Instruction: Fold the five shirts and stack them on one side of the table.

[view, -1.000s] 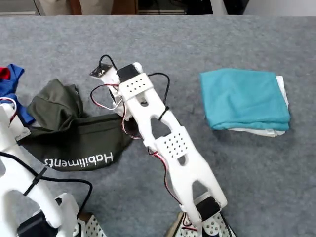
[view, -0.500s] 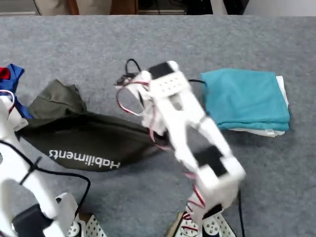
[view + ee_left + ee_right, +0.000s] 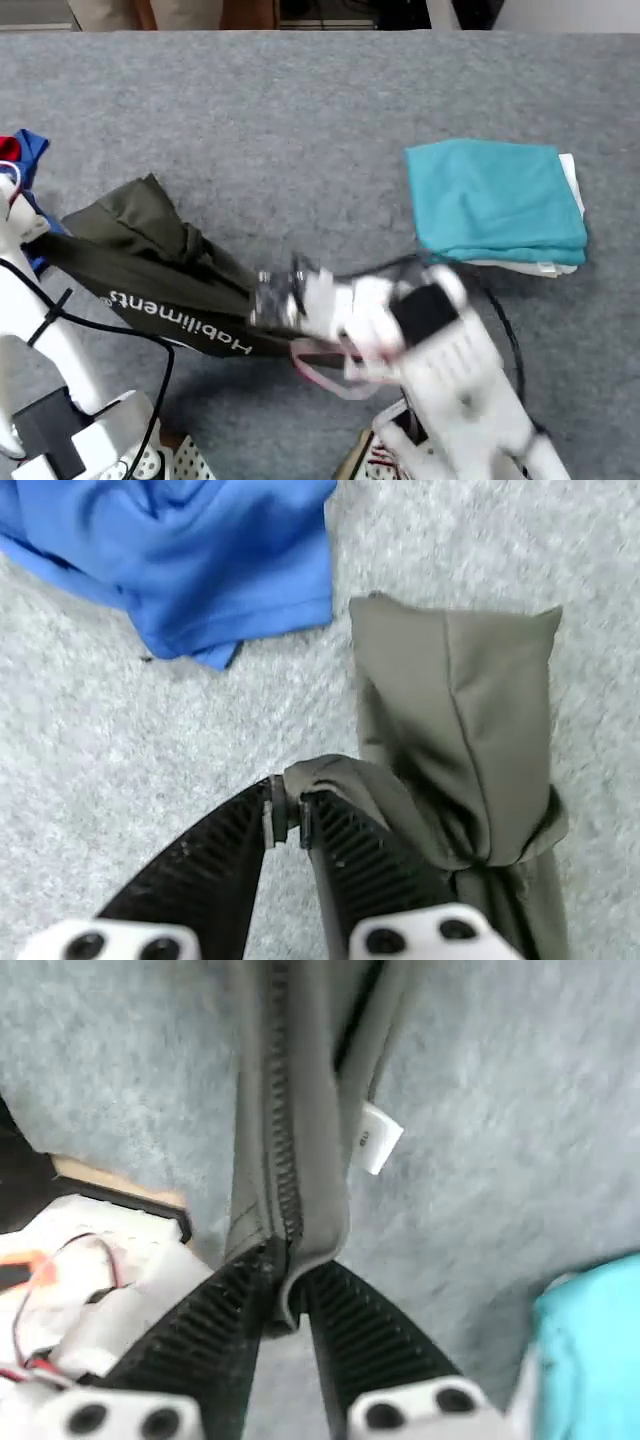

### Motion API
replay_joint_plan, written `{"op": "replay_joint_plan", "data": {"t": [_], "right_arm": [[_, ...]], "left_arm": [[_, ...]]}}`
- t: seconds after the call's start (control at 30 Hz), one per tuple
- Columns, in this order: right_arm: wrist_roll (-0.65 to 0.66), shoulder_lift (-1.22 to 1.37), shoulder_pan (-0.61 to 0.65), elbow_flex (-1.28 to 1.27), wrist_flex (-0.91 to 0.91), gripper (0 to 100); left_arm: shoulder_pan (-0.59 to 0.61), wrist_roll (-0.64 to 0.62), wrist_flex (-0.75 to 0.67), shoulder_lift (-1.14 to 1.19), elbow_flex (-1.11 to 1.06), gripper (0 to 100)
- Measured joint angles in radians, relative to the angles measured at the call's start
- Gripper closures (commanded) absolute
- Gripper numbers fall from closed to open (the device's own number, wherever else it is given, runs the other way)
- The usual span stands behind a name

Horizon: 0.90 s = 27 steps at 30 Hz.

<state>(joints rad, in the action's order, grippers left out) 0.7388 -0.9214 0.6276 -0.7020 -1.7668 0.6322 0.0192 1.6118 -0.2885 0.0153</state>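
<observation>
An olive shirt (image 3: 160, 285) with white lettering is stretched taut between both arms above the grey table. My left gripper (image 3: 286, 820) is shut on one end of the olive shirt (image 3: 450, 730), at the table's left edge (image 3: 30, 232). My right gripper (image 3: 288, 1295) is shut on the other end of the shirt (image 3: 290, 1110), near the front middle (image 3: 268, 300). A folded teal shirt (image 3: 495, 200) lies on a folded white one (image 3: 570, 175) at the right. A crumpled blue shirt (image 3: 190, 550) lies at the far left (image 3: 20, 160).
The grey felt table (image 3: 300, 110) is bare across the back and middle. The arm bases and their wires (image 3: 400, 450) stand along the front edge. A white care tag (image 3: 375, 1140) hangs from the olive shirt's seam.
My right arm has swung from the table's middle back toward the front, pulling the olive shirt's end with it. The shirt's lettered part is now stretched out longer.
</observation>
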Motion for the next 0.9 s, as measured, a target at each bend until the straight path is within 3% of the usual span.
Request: {"op": "replay_joint_plan", "data": {"t": [0.1,0.27,0.63,0.9], "right_arm": [[-0.063,-0.163,0.074,0.002,0.000,78.0],[-0.224,-0.186,0.098,0.135,-0.003,63.1],[-0.267,0.282,0.104,0.601,-0.003,62.3],[-0.267,0.310,0.106,0.770,-0.003,62.4]], "left_arm": [[0.009,-0.002,0.000,0.000,0.021,98],[0.081,-0.064,0.000,0.000,0.052,98],[0.193,-0.092,0.000,0.000,0.057,98],[0.324,-0.092,-0.058,0.000,0.055,98]]}}
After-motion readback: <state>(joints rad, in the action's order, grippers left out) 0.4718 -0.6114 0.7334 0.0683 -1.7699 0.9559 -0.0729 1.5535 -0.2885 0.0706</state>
